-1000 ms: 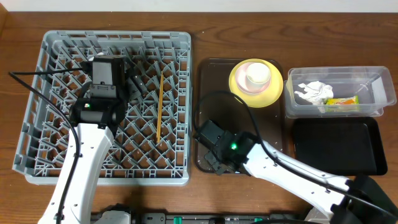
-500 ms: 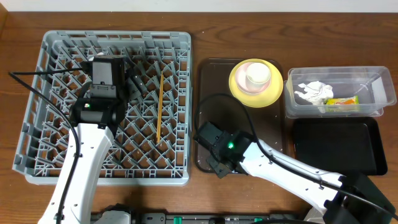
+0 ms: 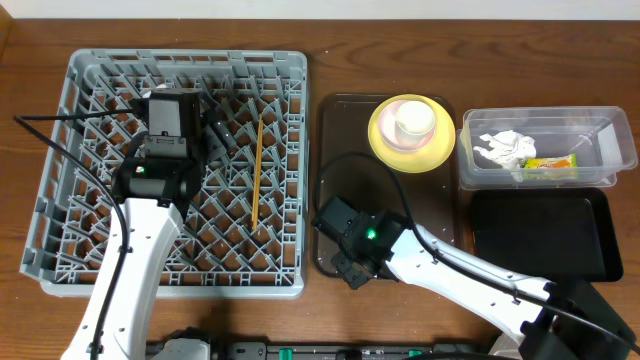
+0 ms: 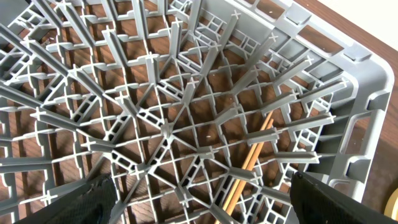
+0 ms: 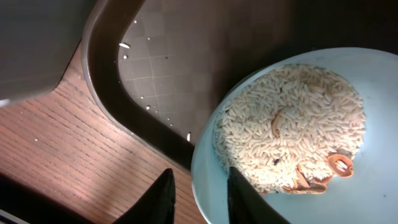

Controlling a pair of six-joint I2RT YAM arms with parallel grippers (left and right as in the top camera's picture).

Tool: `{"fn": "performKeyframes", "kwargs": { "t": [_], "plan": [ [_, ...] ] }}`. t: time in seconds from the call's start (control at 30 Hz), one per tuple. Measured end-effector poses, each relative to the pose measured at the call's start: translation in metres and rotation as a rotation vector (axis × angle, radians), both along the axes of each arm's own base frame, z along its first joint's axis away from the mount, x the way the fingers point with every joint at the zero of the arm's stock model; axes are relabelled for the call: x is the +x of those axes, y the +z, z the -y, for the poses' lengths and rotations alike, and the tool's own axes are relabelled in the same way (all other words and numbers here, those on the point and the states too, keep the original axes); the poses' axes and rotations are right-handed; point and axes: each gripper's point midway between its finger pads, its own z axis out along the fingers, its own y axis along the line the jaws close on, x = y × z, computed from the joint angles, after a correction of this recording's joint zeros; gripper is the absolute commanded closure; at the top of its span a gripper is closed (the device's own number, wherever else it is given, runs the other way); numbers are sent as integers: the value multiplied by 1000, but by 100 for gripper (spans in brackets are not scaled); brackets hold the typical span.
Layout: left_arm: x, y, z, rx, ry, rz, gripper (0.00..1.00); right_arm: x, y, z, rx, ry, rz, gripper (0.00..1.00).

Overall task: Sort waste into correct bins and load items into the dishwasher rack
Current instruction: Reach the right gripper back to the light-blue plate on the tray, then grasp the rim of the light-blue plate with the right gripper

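- Grey rack [image 3: 190, 57], L of worktop [image 3: 400, 40]: 2 chopsticks [image 3: 257, 170] in it; left hand [image 4: 205, 196] above, fingers wide apart.
- Right hand [image 5: 200, 193] straddles rim of 1 light blue bowl [image 5: 385, 155] (food scraps [image 5: 292, 124] inside); grip can't tell.
- 1 yellow plate [image 3: 440, 155], 1 cream bowl [image 3: 388, 118], 1 cup [image 3: 413, 122], stacked.
- Clear tub [image 3: 600, 115]: 1 napkin [image 3: 505, 150], 1 wrapper [image 3: 550, 165].

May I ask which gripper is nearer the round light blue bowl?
Right gripper: straddling the rim of the light blue bowl. Left gripper: far off, over the grey plastic rack.

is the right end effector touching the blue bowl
Cannot tell. In the right wrist view the right end effector straddles the rim of the blue bowl, open, but neither contact nor a gap shows plainly.
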Motion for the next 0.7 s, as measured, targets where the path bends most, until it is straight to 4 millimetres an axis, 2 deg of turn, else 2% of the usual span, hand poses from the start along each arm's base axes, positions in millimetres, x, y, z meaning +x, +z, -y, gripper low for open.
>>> {"fn": "performKeyframes", "kwargs": {
  "t": [0.1, 0.17, 0.3, 0.4, 0.6, 0.7],
  "plan": [
    [0, 0, 0, 0, 0, 0, 9, 0, -2, -1, 7, 0, 3, 69],
    [0, 0, 0, 0, 0, 0, 9, 0, -7, 0, 9, 0, 5, 71],
    [0, 0, 0, 0, 0, 0, 9, -5, -18, 7, -6, 1, -5, 86],
    [0, 0, 0, 0, 0, 0, 9, -5, -20, 12, -25, -5, 5, 91],
    [0, 0, 0, 0, 0, 0, 9, 11, -19, 24, -89, -47, 93, 89],
    [0, 0, 0, 0, 0, 0, 9, 28, -17, 40, -128, -145, 150, 86]
  ]
}}
